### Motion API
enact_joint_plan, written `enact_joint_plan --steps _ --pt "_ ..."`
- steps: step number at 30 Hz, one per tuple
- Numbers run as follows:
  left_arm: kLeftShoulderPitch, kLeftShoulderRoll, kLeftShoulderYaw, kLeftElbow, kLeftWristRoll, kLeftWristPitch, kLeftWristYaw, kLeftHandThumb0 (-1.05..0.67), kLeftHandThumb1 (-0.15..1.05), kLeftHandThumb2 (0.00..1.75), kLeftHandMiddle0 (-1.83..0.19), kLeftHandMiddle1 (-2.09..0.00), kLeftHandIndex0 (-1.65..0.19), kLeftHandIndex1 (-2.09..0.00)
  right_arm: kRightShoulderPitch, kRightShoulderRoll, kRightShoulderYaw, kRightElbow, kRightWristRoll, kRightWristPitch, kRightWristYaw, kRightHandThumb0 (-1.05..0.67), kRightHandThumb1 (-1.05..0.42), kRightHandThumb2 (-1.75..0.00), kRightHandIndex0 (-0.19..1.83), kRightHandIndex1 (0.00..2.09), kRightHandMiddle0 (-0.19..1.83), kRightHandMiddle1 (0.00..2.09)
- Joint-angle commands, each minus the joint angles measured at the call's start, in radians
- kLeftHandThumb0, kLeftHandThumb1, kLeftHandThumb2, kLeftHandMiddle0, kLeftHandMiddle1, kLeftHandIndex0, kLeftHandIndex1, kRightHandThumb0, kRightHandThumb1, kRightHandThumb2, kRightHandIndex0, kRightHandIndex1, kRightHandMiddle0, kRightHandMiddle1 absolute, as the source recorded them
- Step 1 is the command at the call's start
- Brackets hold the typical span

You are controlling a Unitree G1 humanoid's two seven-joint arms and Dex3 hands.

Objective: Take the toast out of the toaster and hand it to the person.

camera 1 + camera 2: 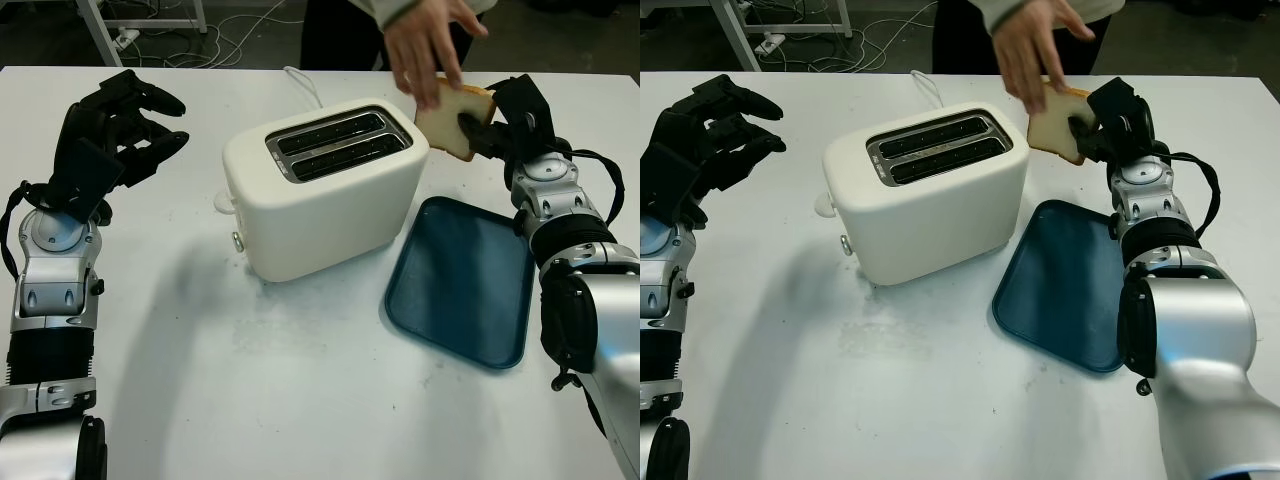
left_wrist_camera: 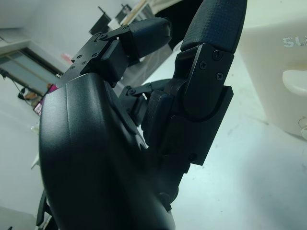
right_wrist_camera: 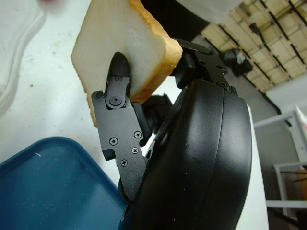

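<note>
A slice of white toast [image 1: 452, 118] is held up at the far right of the table, right of the toaster, with my right hand [image 1: 492, 128] shut on it; its black fingers [image 3: 116, 86] press against the flat face of the toast [image 3: 115, 38]. A person's hand [image 1: 425, 45] reaches down from the far side toward the toast's upper left corner. The white two-slot toaster [image 1: 320, 190] stands mid-table with both slots showing no bread. My left hand [image 1: 115, 125] hangs raised at the far left, open, apart from the toaster.
A dark blue tray [image 1: 462, 280] lies on the white table [image 1: 300, 380] right of the toaster, below my right hand. The toaster's white cord [image 1: 303, 85] runs toward the far edge. The person stands behind the table's far edge.
</note>
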Motion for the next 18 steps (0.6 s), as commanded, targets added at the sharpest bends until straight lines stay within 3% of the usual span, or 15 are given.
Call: enact_joint_plan --steps 1,18 --pt "0.01 -0.003 0.002 -0.006 -0.007 0.007 0.001 -1.05 0.92 0.03 -0.62 -1.23 -0.53 -1.2 0.012 -0.001 -0.001 0.0 0.007 -0.029 0.002 -0.18 -0.92 -0.45 0.65 1.75 0.32 1.75" --pt "0.013 -0.004 0.0 -0.013 -0.007 0.015 0.001 -1.05 0.92 0.04 -0.62 -1.23 -0.52 -1.2 0.006 0.002 -0.002 -0.014 0.011 -0.053 0.025 -0.21 -0.92 -0.45 0.72 1.75 0.41 1.75"
